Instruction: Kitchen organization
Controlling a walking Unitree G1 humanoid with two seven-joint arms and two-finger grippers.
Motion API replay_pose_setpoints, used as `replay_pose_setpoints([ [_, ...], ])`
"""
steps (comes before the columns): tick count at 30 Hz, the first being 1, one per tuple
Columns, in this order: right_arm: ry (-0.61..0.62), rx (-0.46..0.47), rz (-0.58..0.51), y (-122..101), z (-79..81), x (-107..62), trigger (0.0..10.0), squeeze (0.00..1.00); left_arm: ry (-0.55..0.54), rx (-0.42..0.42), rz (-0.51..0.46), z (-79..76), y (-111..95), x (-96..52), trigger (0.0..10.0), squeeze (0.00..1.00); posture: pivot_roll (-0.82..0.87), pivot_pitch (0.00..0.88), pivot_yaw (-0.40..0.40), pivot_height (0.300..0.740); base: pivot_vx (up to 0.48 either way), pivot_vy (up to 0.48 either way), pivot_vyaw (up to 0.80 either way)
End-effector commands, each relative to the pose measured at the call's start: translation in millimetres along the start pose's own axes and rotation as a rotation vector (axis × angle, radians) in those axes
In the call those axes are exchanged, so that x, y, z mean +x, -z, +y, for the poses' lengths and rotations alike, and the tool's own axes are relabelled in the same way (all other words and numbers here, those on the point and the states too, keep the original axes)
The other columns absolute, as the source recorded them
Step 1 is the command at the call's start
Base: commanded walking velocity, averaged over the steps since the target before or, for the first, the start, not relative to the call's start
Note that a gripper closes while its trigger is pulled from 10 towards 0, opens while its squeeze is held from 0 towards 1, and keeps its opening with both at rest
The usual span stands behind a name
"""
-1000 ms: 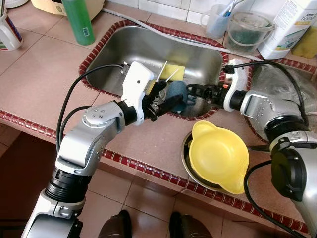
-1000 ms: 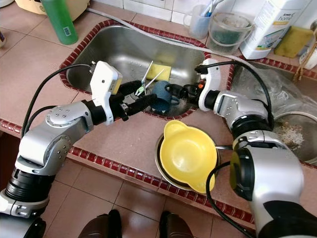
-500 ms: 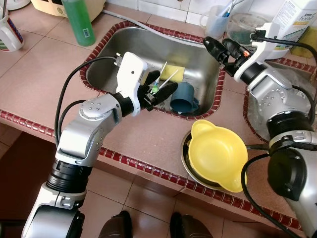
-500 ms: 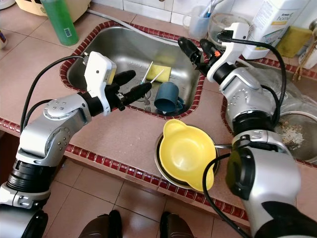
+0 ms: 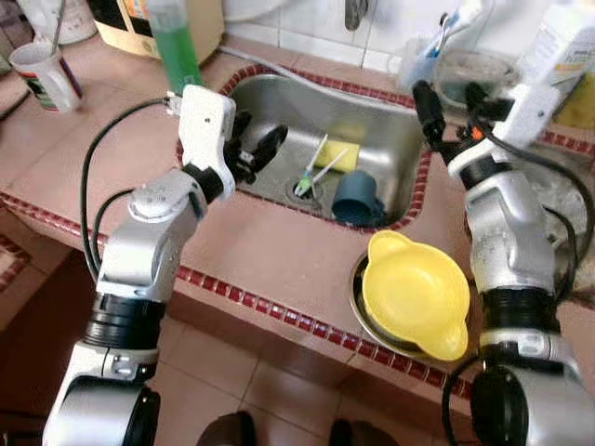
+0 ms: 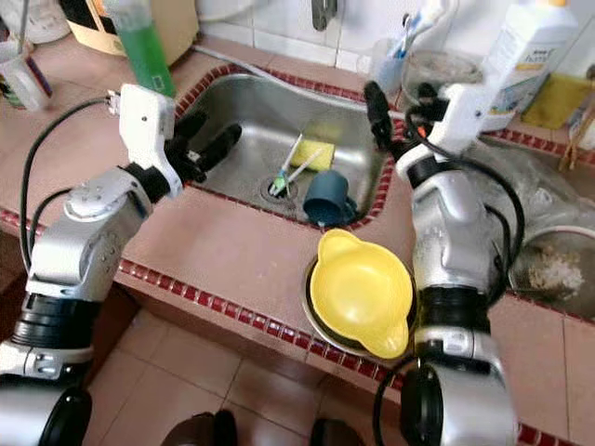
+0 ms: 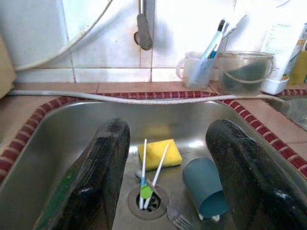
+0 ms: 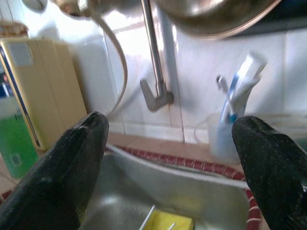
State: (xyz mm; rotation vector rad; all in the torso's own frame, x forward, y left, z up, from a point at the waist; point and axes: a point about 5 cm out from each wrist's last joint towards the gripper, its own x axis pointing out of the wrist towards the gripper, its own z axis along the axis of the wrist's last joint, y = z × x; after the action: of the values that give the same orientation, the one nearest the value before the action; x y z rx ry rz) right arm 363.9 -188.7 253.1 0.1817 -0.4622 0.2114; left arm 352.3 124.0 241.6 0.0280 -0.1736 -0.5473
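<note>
Blue cup (image 7: pixel 205 186) lies in sink (image 7: pixel 57 129) near drain.

Both arms reach forward — left hand (image 5: pixel 256 147) and right hand (image 6: pixel 402 110) spread, empty.

A home kitchen: a steel sink (image 5: pixel 279 102) set in a tiled counter (image 5: pixel 84 158), a sponge (image 7: pixel 160 153) and cup (image 7: pixel 204 187) inside, a faucet (image 7: pixel 144 28) at twelve o'clock, a yellow bowl (image 5: pixel 414 293) at four.
</note>
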Motion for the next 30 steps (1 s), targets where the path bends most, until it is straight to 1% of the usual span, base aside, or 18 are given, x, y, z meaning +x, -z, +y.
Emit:
replay_pose_setpoints([
  [1, 0.013, -0.056, -0.042, -8, 4.9, -7.1, 10.0, 0.00, -0.002, 0.005, -0.017, -1.3, 1, -3.1, 10.0, 0.00, -0.14, 0.041, 0.027, 0.740, 0.000, 0.000, 0.00],
  [2, 0.026, -0.089, -0.054, -8, 5.6, -12.8, 10.0, 0.00, 0.000, 0.001, -0.021, -2.4, 3, -4.4, 10.0, 0.00, -0.15, 0.037, 0.030, 0.740, 0.000, 0.000, 0.00],
  [4, 0.053, -0.111, -0.067, -9, 6.0, -19.5, 10.0, 0.00, 0.016, -0.006, -0.031, -4.4, 6, -6.0, 10.0, 0.00, -0.15, 0.030, 0.031, 0.740, 0.000, 0.000, 0.00],
  [5, 0.075, -0.124, -0.074, -10, 6.6, -24.2, 10.0, 0.00, 0.028, -0.025, -0.038, -5.6, 8, -7.3, 10.0, 0.00, -0.15, 0.030, 0.031, 0.740, 0.000, 0.000, 0.00],
  [6, 0.105, -0.163, -0.094, -12, 8.0, -33.6, 10.0, 0.00, 0.028, -0.058, -0.055, -6.4, 10, -10.7, 10.0, 0.00, -0.16, 0.028, 0.027, 0.740, 0.000, 0.000, 0.00],
  [7, 0.105, -0.163, -0.094, -12, 8.0, -33.6, 10.0, 0.00, 0.028, -0.058, -0.055, -6.4, 10, -10.7, 10.0, 0.00, -0.16, 0.028, 0.027, 0.740, 0.000, 0.000, 0.00],
  [8, 0.130, -0.270, -0.110, -14, 9.8, -42.3, 10.0, 0.00, 0.014, -0.075, -0.057, -5.1, 14, -14.0, 10.0, 0.00, -0.17, 0.030, 0.026, 0.740, 0.000, 0.000, 0.00],
  [10, 0.135, -0.297, -0.106, -12, 12.9, -51.6, 10.0, 0.00, -0.015, -0.097, -0.054, -3.9, 19, -17.8, 10.0, 0.00, -0.17, 0.027, 0.026, 0.740, 0.000, 0.000, 0.00],
  [11, 0.151, -0.290, -0.085, -8, 15.3, -61.6, 10.0, 0.00, -0.046, -0.125, -0.063, -3.7, 25, -22.2, 10.0, 0.00, -0.18, 0.027, 0.021, 0.740, 0.000, 0.000, 0.00],
  [12, 0.154, -0.284, -0.074, -6, 16.3, -64.8, 10.0, 0.00, -0.056, -0.135, -0.063, -3.8, 26, -23.6, 10.0, 0.00, -0.18, 0.027, 0.021, 0.740, 0.000, 0.000, 0.00],
  [13, 0.140, -0.283, -0.072, -3, 20.7, -71.5, 10.0, 0.00, -0.068, -0.131, -0.067, -4.7, 30, -27.1, 10.0, 0.00, -0.18, 0.021, 0.020, 0.740, 0.000, 0.000, 0.00],
  [16, 0.147, -0.289, -0.058, 0, 28.6, -82.1, 10.0, 0.00, -0.075, -0.092, -0.051, -9.7, 39, -34.8, 10.0, 0.00, -0.17, 0.013, 0.010, 0.740, 0.000, 0.000, 0.00],
  [18, 0.146, -0.285, -0.053, 2, 30.6, -84.1, 10.0, 0.00, -0.078, -0.094, -0.046, -10.7, 41, -36.5, 10.0, 0.00, -0.17, 0.013, 0.010, 0.740, 0.000, 0.000, 0.00],
  [19, 0.133, -0.261, -0.037, 6, 37.2, -89.1, 10.0, 0.00, -0.077, -0.087, -0.042, -13.9, 45, -40.2, 10.0, 0.00, -0.17, 0.006, 0.005, 0.740, 0.000, 0.000, 0.00],
  [21, 0.128, -0.250, -0.030, 8, 39.6, -90.9, 10.0, 0.00, -0.075, -0.081, -0.041, -15.3, 46, -41.5, 10.0, 0.00, -0.17, 0.005, 0.003, 0.740, 0.000, 0.000, 0.00],
  [24, 0.105, -0.268, 0.011, 17, 51.0, -98.5, 10.0, 0.00, -0.082, -0.088, -0.042, -20.1, 51, -47.7, 10.0, 0.00, -0.16, 0.000, -0.003, 0.740, 0.000, 0.000, 0.00],
  [28, 0.084, -0.266, 0.025, 21, 55.1, -99.9, 10.0, 0.00, -0.081, -0.099, -0.044, -21.5, 52, -50.1, 10.0, 0.00, -0.16, 0.000, -0.003, 0.740, 0.000, 0.000, 0.00],
  [30, 0.078, -0.271, 0.026, 21, 55.3, -99.2, 10.0, 0.00, -0.079, -0.102, -0.045, -22.0, 52, -50.1, 10.0, 0.00, -0.16, 0.000, -0.001, 0.740, 0.000, -0.272, 0.00],
])
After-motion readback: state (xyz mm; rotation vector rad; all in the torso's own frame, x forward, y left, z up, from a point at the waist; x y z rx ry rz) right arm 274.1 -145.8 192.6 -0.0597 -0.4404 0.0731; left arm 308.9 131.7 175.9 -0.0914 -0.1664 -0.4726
